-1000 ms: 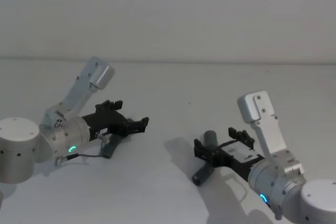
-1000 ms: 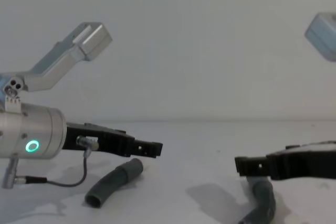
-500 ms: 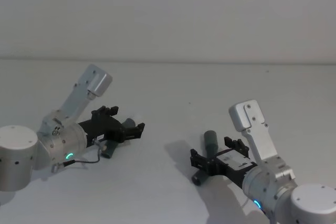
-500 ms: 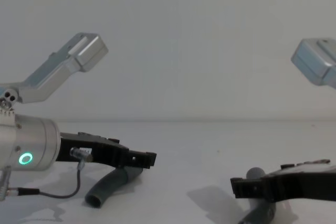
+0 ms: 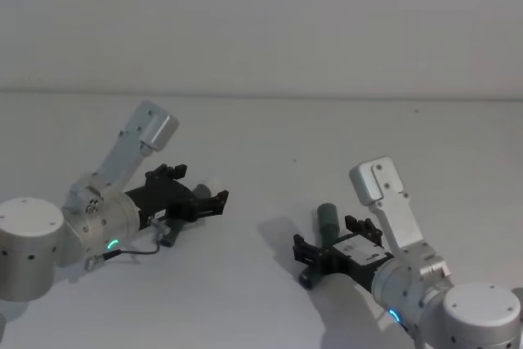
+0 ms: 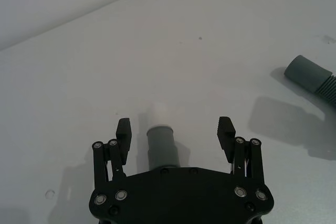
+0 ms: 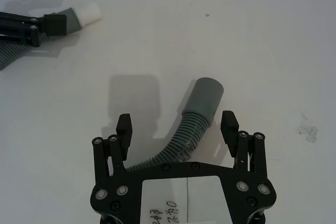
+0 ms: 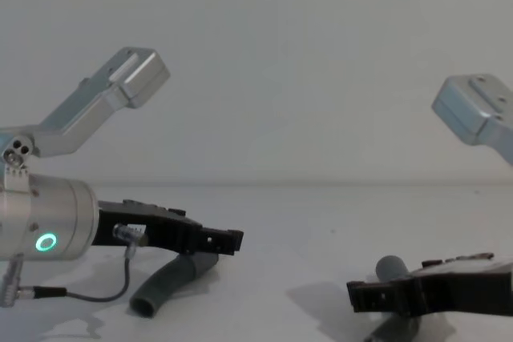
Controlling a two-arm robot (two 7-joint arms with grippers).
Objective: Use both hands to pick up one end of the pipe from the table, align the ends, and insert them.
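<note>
Holds the left claw wide open and low over the worktop, straddling the white-tipped pipe piece with one finger on each side of its grey body, clear of it, gripping nothing. Leaves the narrow white tip jutting forward just past the fingertips, likely on purpose: a grip behind the tip, to keep the mating end free for insertion. Sets the right claw the same way, spread open over the other pipe piece, with its ribbed stretch between the fingers and running back under the palm, and the smooth grey mouth pointing out just ahead of the fingertips, nearer one finger than the other; no contact visible there either. Finds both pieces lying on the worktop, one under each claw, well apart from each other. Reads as the pre-grasp step: both claws lined up along their tubes, closing and lifting not yet done, aligning and inserting all to come. Calls next for closing near the stiff end section rather than far down the ribbed stretch, probably soft enough to flex and droop. Risks nudging a piece sideways with one finger landing first, more so on the right, with the tube off-centre and free to roll on the smooth surface.
</note>
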